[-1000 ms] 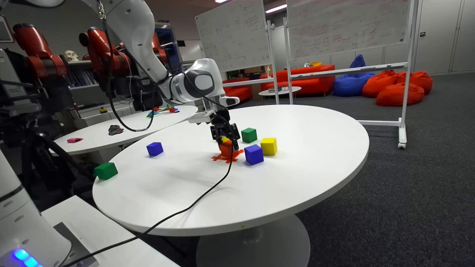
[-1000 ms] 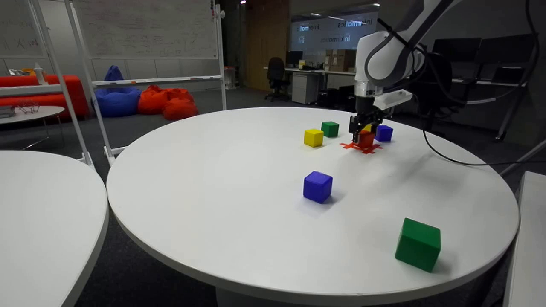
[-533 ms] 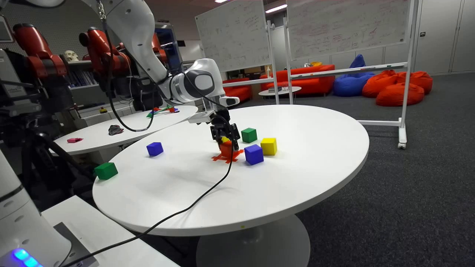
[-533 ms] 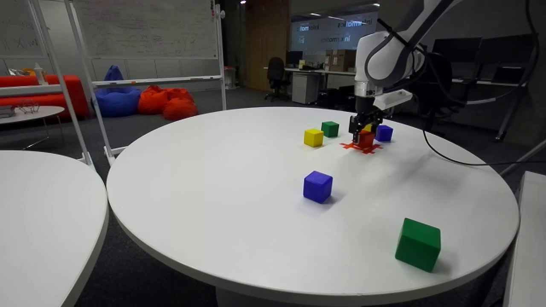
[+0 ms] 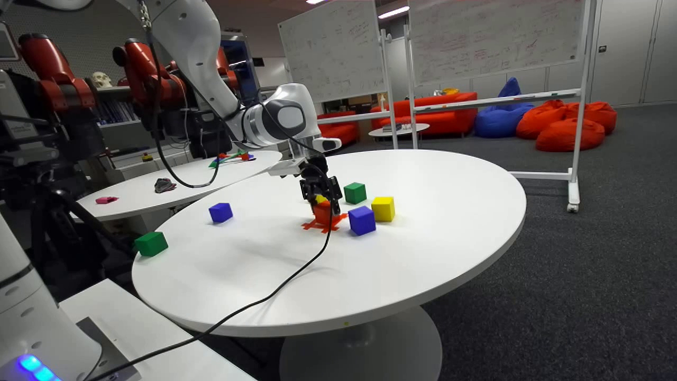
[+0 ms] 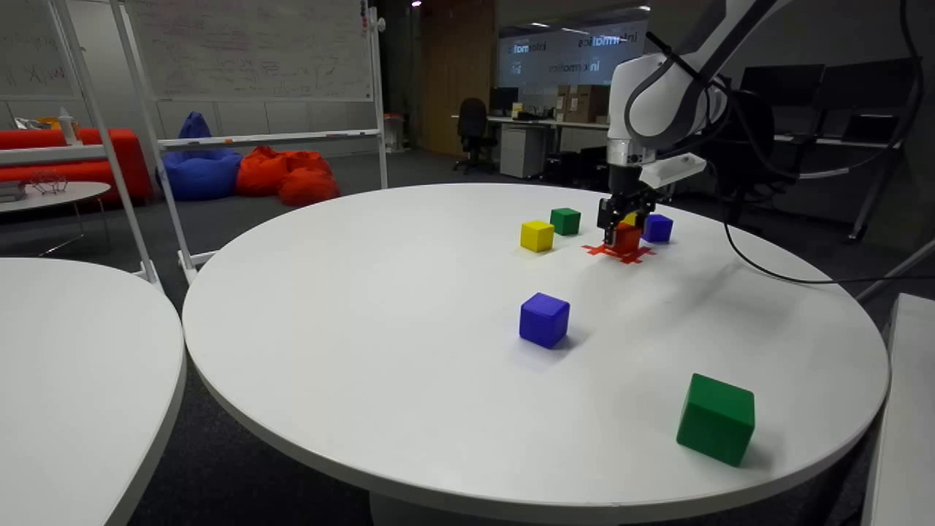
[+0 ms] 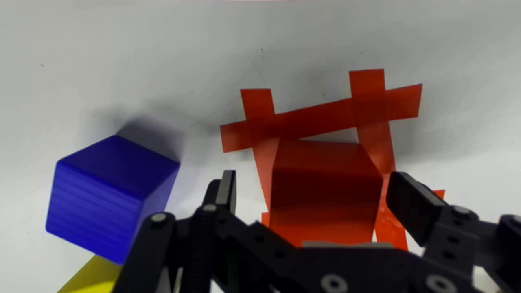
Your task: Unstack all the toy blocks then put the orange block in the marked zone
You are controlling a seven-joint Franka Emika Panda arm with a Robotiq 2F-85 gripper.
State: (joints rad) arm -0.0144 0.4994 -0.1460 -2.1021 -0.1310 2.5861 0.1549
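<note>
In the wrist view, the orange block rests on the marked zone, with crossed tape strips showing around it. My gripper stands open around this block. A wide gap separates it from the left finger; the right finger is much nearer, with a sliver of tape showing between. A blue block and yellow block sit beside the zone. A green block and another yellow block lie beyond. Farther off are a blue block and green block. No blocks are stacked.
All blocks sit on a round white table. The green block farthest from the gripper is close to the table's edge. A black cable hangs from the arm across the table in an exterior view. A second white table adjoins it.
</note>
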